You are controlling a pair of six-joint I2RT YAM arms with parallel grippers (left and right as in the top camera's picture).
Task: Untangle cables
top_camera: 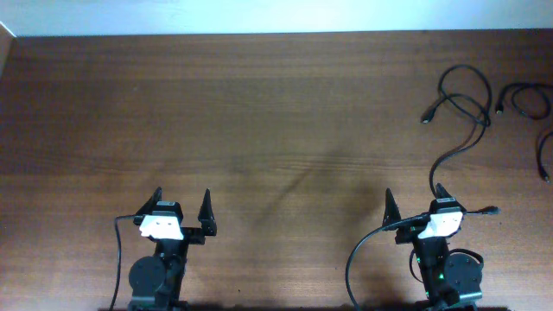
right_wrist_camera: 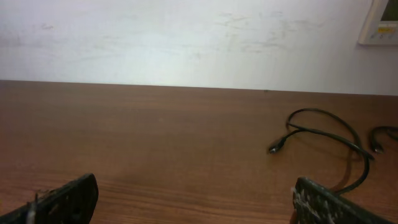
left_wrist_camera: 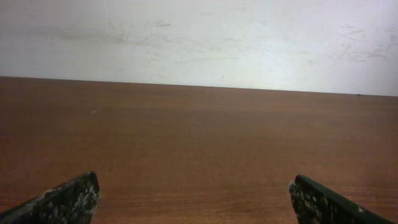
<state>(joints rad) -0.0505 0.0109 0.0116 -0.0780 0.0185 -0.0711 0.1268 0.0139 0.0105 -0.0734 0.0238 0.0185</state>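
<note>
Surface: dark red-brown wood (top_camera: 259,112) with the grain running side to side, filling the overhead view; bare across the left and middle.
Room: a plain white wall (left_wrist_camera: 199,37) with faint scuffs stands behind the far edge; the right wrist view shows a pale wall panel (right_wrist_camera: 379,23) at its upper right corner.
Arms: two, both at the near edge, one left and one right, well apart.
Arm wires: one thicker black wire (top_camera: 118,250) loops beside the left arm, and another (top_camera: 354,255) curves beside the right arm.
Left hand (top_camera: 182,197): two fingers spread wide, nothing between them; only bare wood lies ahead in its wrist view.
Right hand (top_camera: 415,194): two fingers spread wide, holding nothing.
Cables: three thin black cords, all in the far right corner, lying loose and apart from each other.
First cable (top_camera: 473,141): loops far out, one plug end (top_camera: 426,117) pointing left; its tail runs down to just beside the right hand's outer finger, and I cannot tell whether they touch.
Second cable (top_camera: 525,85): a small loop near the right edge.
Third cable (top_camera: 541,154): cut off by the right edge.
</note>
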